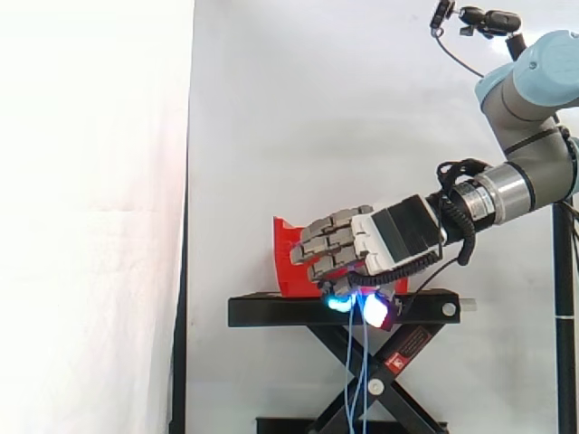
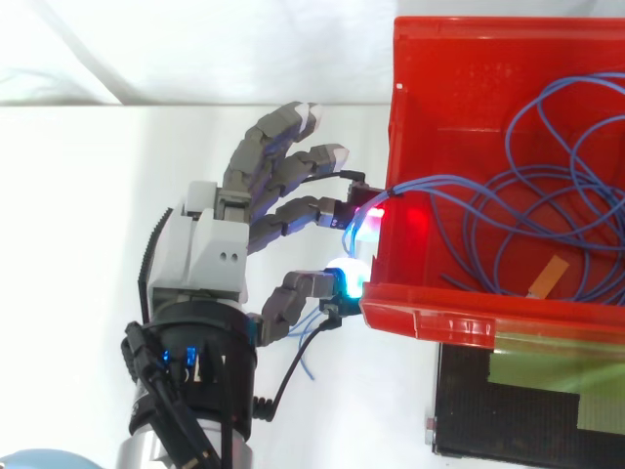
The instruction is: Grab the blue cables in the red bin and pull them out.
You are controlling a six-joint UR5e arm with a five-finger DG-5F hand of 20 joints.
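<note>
At the edge of the bin (image 2: 420,318), the hand (image 2: 210,249) pinches the blue cables (image 2: 439,181), which stretch away from it into the bin.

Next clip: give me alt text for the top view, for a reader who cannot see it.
Seen from above, a robot hand pinches blue cables between its fingers just outside the wall of a red bin. The cables run over that wall from loose loops lying inside the bin, beside a small tan strip.
</note>
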